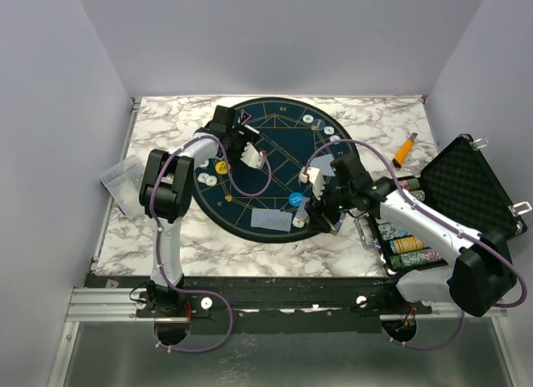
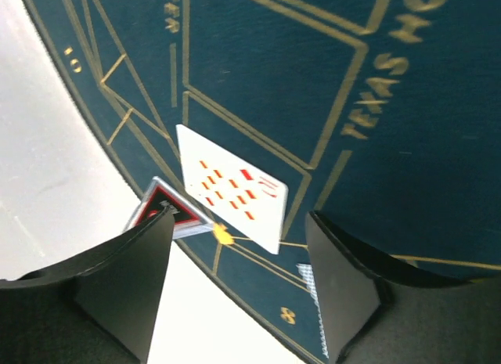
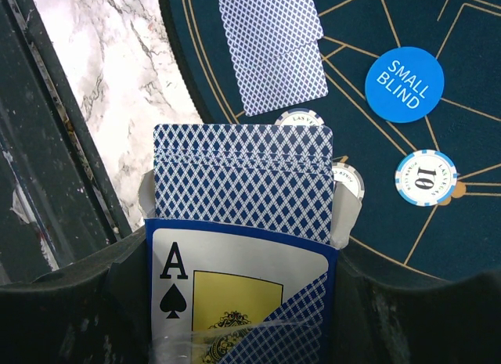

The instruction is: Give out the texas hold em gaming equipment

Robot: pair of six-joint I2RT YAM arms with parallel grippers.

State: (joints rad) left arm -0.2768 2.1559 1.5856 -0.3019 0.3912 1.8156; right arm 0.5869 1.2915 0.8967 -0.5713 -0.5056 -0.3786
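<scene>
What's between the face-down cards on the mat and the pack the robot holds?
A whitish poker chip, peeking over the top edge of the pack, just below the face-down cards. The right wrist view shows it.

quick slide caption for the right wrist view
Card box held in the right fingers over the blue mat, beside the small blind button, chips and face-down cards

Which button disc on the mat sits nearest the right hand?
The blue Small Blind disc; the yellow disc lies across the mat by the left hand.

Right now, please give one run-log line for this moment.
left gripper: open above face-up card | right gripper: shut on card deck
</scene>
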